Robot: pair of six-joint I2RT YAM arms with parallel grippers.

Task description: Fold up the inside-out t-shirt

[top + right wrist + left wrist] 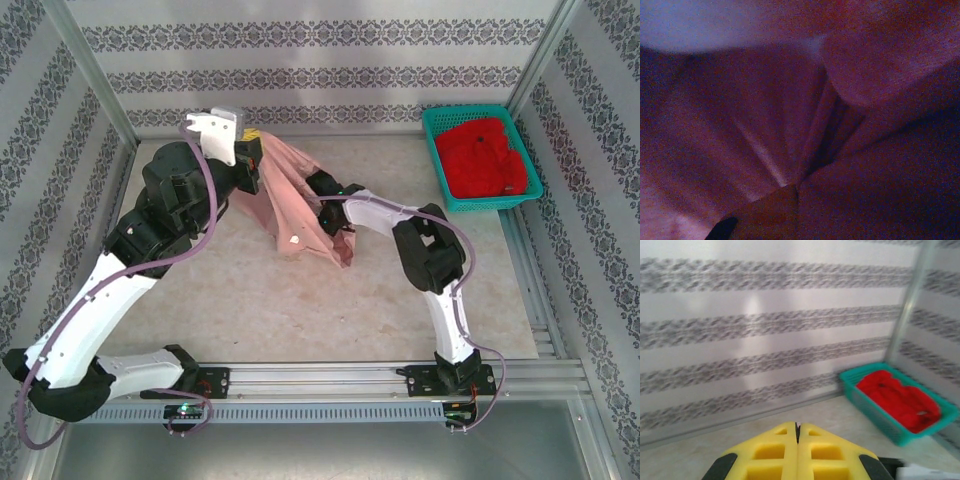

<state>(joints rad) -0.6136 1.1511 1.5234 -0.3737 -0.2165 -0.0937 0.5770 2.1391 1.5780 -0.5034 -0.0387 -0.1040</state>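
Inside-out t-shirt (285,200): salmon-pink, bunched, creased into long folds.

The overhead view is bright, even and sharp. The left wrist view is blurred, with glare on the back wall (752,310). The right wrist view is dim, purplish, grainy.

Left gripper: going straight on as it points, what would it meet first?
Probably the patterned back wall, left of the green basket; ahead of the left gripper the way looks free, depth unclear.
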